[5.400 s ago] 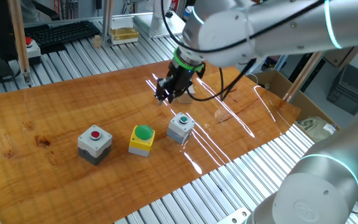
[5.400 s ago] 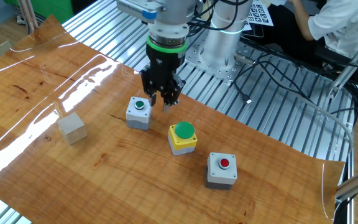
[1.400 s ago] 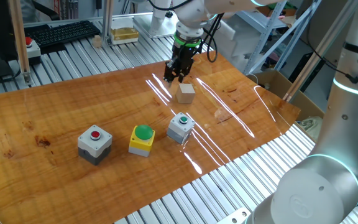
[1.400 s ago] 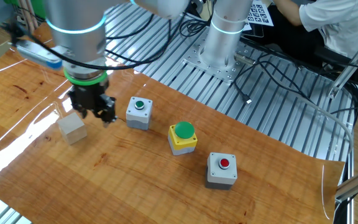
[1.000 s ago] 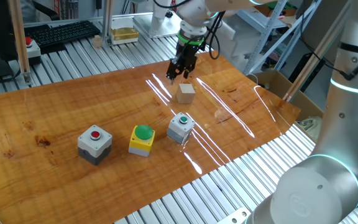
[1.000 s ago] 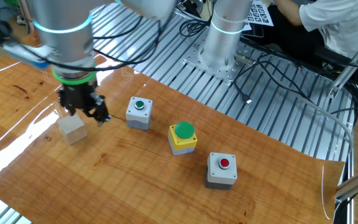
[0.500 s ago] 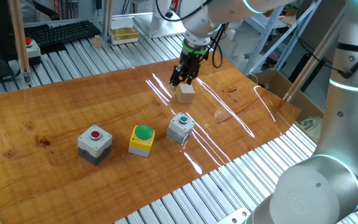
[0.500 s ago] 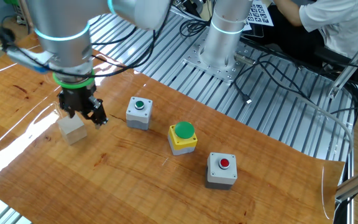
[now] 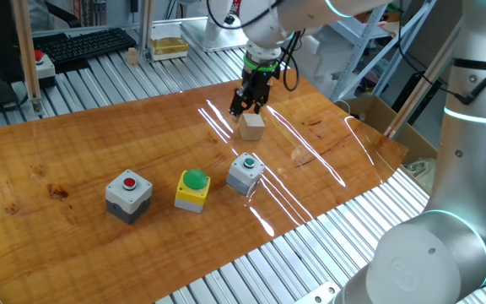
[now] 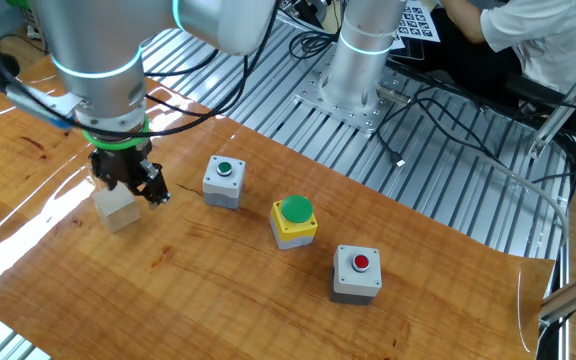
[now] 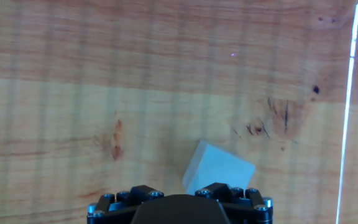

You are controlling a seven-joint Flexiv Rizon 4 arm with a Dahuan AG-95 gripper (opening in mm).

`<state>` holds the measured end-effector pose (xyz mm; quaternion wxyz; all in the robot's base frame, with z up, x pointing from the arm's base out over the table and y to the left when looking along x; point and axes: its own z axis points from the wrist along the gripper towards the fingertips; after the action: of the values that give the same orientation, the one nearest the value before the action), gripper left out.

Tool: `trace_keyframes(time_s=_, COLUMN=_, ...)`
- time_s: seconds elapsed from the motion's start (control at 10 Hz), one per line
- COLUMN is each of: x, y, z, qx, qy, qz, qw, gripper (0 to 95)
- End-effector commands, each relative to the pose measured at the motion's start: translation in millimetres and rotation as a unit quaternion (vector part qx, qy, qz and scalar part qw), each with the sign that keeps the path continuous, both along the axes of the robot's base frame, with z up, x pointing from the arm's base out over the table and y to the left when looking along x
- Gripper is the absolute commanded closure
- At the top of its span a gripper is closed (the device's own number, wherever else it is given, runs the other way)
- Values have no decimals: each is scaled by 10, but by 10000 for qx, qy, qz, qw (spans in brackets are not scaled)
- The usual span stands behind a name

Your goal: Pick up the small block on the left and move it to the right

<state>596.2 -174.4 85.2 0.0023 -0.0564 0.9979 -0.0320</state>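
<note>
Judged by its look, the small block (image 10: pixel 116 208) is a plain pale wooden cube: light, rigid, unlikely to break, with smooth flat faces that give a sure hold if the fingers close on two opposite sides rather than across a corner. It rests flat on the tabletop (image 10: pixel 228 270) at the left end of the row in the other fixed view, well apart from the grey box with a green button (image 10: pixel 222 181), the yellow box (image 10: pixel 294 221) and the red-button box (image 10: pixel 357 272) further right. The hand (image 10: pixel 128 178) hangs just above and beside the block, seemingly not touching it. In the hand view the block (image 11: pixel 218 170) sits turned on the diagonal, low and right of centre. The fingers stand wide.
</note>
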Motion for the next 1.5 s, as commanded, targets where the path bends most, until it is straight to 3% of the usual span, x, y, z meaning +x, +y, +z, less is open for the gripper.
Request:
trace_keyframes(time_s=0.1, x=47, y=-4, z=-16, qx=135, qy=88, qz=285, qw=9995, gripper=950)
trace_keyframes(time_s=0.2, x=47, y=-4, z=-16, qx=205, qy=91, qz=251, qw=9994, gripper=950)
trace_keyframes(time_s=0.3, x=47, y=-4, z=-16, qx=220, qy=179, qz=144, qw=9995, gripper=950)
trace_keyframes(time_s=0.5, x=47, y=-4, z=-16, qx=112, qy=248, qz=-112, qw=9996, gripper=950)
trace_keyframes(time_s=0.9, x=47, y=-4, z=-16, qx=153, qy=364, qz=-635, qw=9972, gripper=950)
trace_keyframes(time_s=1.0, x=47, y=-4, z=-16, qx=130, qy=434, qz=-662, qw=9968, gripper=760)
trace_keyframes(time_s=1.1, x=47, y=-4, z=-16, qx=108, qy=459, qz=-820, qw=9955, gripper=190)
trace_keyframes(time_s=1.2, x=47, y=-4, z=-16, qx=69, qy=450, qz=-792, qw=9958, gripper=0)
trace_keyframes(time_s=1.5, x=34, y=-25, z=29, qx=5, qy=430, qz=-787, qw=9960, gripper=0)
